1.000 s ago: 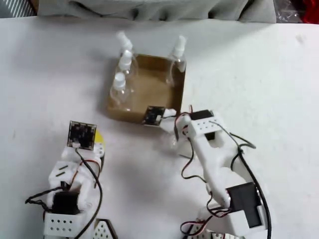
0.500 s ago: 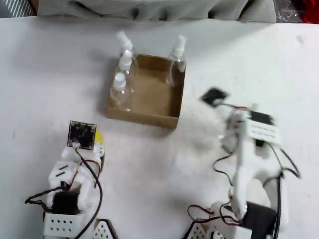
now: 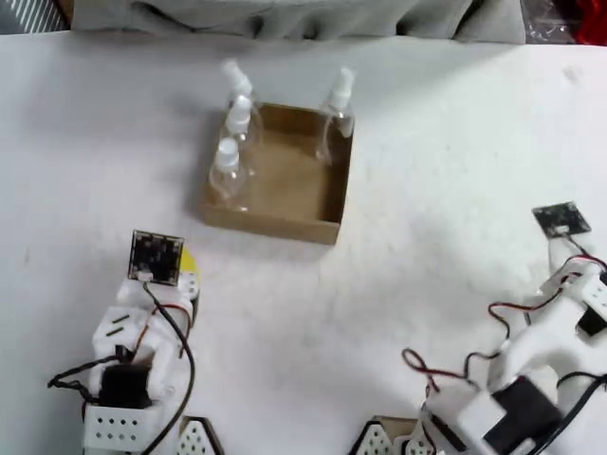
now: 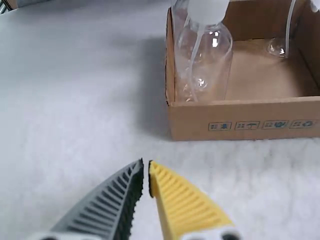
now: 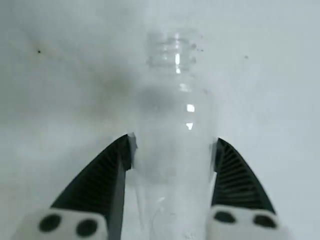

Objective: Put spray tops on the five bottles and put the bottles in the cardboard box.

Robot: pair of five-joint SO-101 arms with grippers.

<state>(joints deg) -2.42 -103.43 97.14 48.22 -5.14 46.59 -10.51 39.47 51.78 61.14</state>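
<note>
The clear bottle (image 5: 172, 100) — bare screw neck, no top, seen in the right wrist view — is pinched by the right gripper (image 5: 172, 145) at the near right, well apart from the cardboard box (image 3: 275, 226); the left gripper (image 4: 146, 170) is pressed together.

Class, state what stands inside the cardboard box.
Four clear spray-topped bottles stand inside the cardboard box; its bare floor shows between them. Its walls cover some bottle bases.

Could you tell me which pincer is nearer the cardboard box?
Left. The left pincer sits close before the cardboard box; the right pincer, holding a bottle, is far off to the side.
</note>
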